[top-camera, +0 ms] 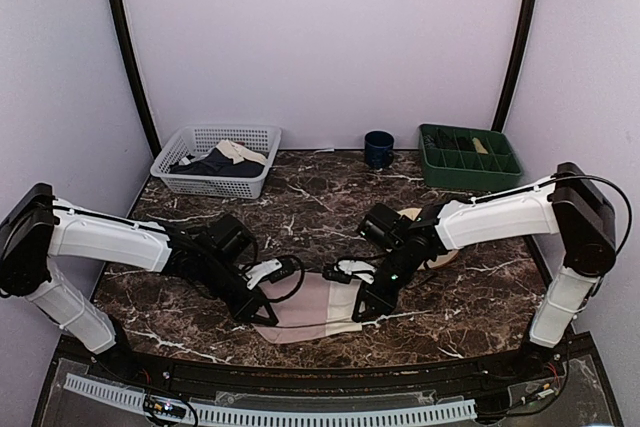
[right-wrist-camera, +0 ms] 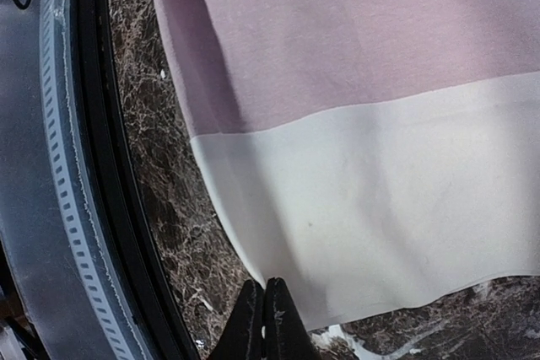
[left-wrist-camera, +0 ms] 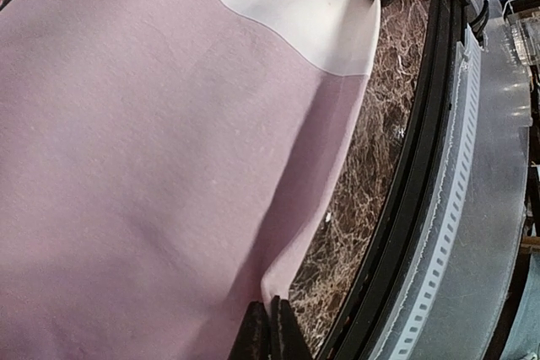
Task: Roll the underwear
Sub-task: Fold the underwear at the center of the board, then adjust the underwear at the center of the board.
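From above, you see one underwear (top-camera: 305, 307) at the near edge of the worktop (top-camera: 330, 207), between your left gripper (top-camera: 251, 315) and right gripper (top-camera: 362, 313). In the left wrist view, the left gripper pinches its pink edge. In the right wrist view, the right gripper clamps its one cream waistband (right-wrist-camera: 380, 208).

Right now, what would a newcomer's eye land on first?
The pink underwear with its cream waistband, spread at the near edge of the marble table, the left gripper and right gripper each pinching a near corner. Behind, a white basket of clothes sits far left, a green divided tray far right.
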`<state>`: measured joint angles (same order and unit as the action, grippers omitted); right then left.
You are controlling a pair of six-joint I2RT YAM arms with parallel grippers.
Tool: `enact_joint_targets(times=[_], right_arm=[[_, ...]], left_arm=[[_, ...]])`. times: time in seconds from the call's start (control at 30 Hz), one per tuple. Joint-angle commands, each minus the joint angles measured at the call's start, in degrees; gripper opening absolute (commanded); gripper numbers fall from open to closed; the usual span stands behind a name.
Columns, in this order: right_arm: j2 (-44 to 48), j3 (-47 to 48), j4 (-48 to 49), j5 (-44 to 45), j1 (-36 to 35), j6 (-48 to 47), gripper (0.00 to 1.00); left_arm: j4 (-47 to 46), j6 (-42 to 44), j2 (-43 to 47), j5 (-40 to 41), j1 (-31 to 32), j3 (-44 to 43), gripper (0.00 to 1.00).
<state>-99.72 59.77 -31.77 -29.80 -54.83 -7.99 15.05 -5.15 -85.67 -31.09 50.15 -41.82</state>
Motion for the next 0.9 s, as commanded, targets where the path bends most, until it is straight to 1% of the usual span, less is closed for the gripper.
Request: enact_joint_targets(times=[0.0,0.1,0.23,0.3,0.37,0.53,0.7,0.87], right_arm=[[-1.60,0.69,-0.73,-0.46,-0.67,-0.22,0.18],[-0.42,1.50,-1.81,-1.10,-0.59,0.32,0.33],[3.60,1.82,-0.55,-2.49,0.89,2.78,0.37],[4.13,1.90,0.40,-2.87,2.09,4.08,0.37],[3.26,2.45,1.33,-2.60,2.83,5.37,0.36],[-3.02,7.50,1.88,-1.50,3.02,7.60,0.32],[-10.23,12.40,1.65,0.22,3.44,8.84,0.30],[-14.38,13.27,1.79,1.75,5.51,10.39,0.29]], left_arm=[[1.57,1.24,0.95,-1.02,0.30,1.30,0.12],[3.36,2.20,2.87,-1.72,0.30,1.39,0.23],[3.44,1.35,8.52,-2.12,0.30,1.27,0.28],[2.81,0.14,9.83,0.27,0.30,1.03,0.28],[3.00,-0.76,9.11,4.63,0.17,0.17,0.28],[5.45,-3.07,2.42,13.46,-0.76,-4.96,0.27],[5.34,-6.47,-2.94,15.08,-4.81,-9.07,0.27],[6.53,-6.76,-6.93,15.72,-8.54,-12.00,0.27]])
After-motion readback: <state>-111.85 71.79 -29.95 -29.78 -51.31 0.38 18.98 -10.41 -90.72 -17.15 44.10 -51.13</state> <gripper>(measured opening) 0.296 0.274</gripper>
